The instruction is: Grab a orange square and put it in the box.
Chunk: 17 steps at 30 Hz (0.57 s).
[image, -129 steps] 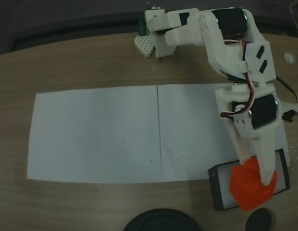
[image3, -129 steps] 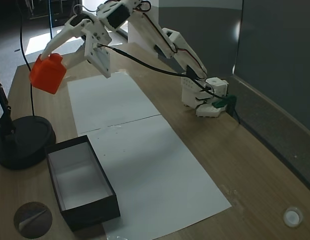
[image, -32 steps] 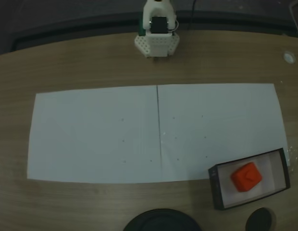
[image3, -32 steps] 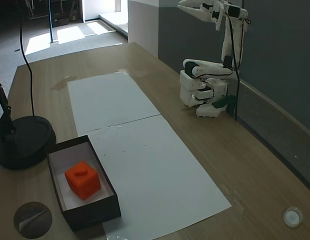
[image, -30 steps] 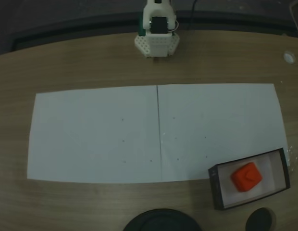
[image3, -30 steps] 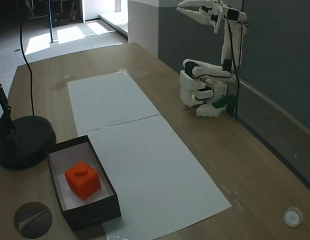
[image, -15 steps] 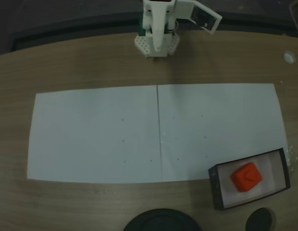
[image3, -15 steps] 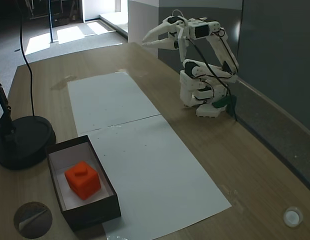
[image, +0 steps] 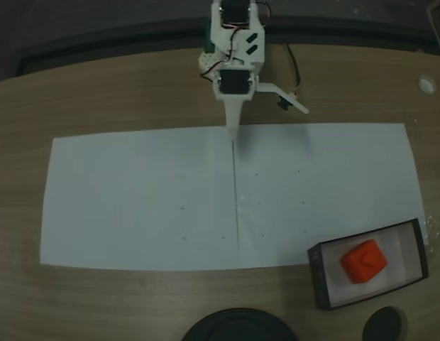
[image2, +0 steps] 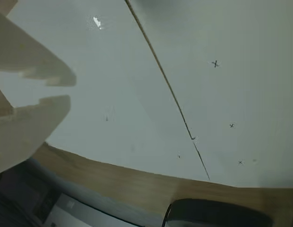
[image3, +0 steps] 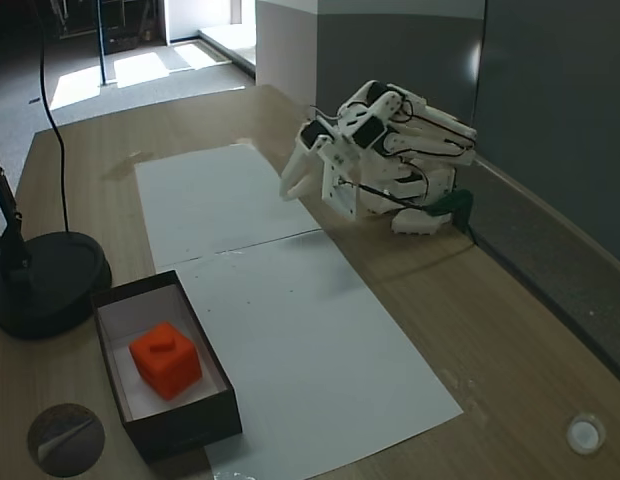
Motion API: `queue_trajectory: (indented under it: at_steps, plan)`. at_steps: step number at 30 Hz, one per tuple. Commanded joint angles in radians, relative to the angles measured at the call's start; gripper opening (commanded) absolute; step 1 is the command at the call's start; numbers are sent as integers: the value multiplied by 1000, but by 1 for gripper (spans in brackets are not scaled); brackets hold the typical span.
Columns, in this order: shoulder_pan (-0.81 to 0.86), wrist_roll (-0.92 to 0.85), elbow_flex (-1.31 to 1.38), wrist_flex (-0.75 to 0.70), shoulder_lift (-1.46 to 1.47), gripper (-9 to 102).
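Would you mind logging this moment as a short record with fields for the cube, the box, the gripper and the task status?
cube: the orange square sits on the floor inside the box, untouched
box: the box stands at the corner of the white paper
gripper: the gripper is shut and empty, low above the paper near the arm's base, far from the box
status: cube placed; the task looks done
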<state>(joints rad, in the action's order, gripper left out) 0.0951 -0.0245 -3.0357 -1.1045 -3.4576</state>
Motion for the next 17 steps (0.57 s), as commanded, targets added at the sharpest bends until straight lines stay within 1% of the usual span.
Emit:
queue_trajectory:
  at_steps: [1, 4, 8, 17]
  plan:
    - [2, 3, -20, 9, -18, 0]
    - [2, 3, -11, -21, -18, 0]
    - [-6, 6, 35, -192, -18, 0]
    - [-2, 12, 35, -189, -17, 0]
